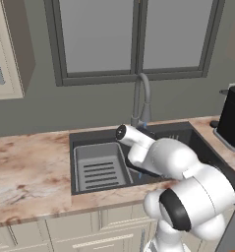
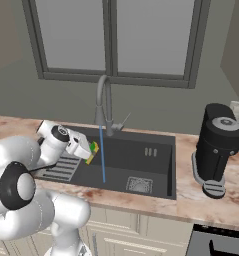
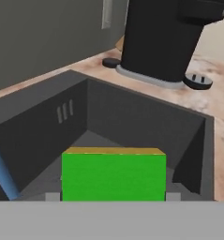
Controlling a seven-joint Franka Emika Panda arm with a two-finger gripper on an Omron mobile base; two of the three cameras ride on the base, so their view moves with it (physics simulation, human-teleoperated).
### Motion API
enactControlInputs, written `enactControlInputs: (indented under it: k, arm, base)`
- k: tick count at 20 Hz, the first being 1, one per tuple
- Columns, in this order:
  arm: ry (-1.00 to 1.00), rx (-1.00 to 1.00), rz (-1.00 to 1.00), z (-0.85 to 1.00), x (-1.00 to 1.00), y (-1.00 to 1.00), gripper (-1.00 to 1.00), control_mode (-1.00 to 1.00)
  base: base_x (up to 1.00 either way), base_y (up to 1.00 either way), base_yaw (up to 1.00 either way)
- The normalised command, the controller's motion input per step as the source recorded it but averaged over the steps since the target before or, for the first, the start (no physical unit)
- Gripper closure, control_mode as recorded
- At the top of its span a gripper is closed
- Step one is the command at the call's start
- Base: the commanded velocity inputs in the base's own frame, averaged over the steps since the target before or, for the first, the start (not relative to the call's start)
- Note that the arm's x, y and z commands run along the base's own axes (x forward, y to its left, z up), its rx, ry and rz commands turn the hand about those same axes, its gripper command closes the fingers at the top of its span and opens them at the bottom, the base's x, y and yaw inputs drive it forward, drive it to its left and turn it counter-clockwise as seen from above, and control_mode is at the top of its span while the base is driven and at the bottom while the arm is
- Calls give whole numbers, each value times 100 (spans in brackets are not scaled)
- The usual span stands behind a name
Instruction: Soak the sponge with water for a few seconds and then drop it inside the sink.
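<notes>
- Green fills the near part of the hand view: one sponge [image 3: 113, 176], bright green with a yellow-orange edge on top, clamped between the sides of the tool [image 2: 89, 149], which is closed on it.
- One tool, one sponge, held above the sink [image 2: 161, 165] near its left part, clear of the basin floor.
- One thin blue stream of water [image 2: 102, 155] drops straight from the one curved grey faucet [image 2: 105, 102]; the sponge sits just beside the stream, and whether they touch I cannot tell.
- One square drain grate [image 2: 139, 184] lies in the dark basin floor; one lighter ribbed rack [image 1: 100, 167] fills the left part.
- One black appliance [image 2: 217, 147] stands on the marbled pink worktop [image 1: 25, 167] right of the sink.
- Behind it all: a grey wall and one two-pane window [image 1: 138, 37]; pale cabinets [image 1: 79, 234] below.
</notes>
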Motion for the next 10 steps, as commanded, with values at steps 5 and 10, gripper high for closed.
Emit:
enactControlInputs:
  k: [5,10]
  arm:
    - [0,0,-1,-15,10,0,100,-100]
    - [0,0,-3,-12,16,0,100,-100]
  base:
    - [0,0,0]
    - [0,0,0]
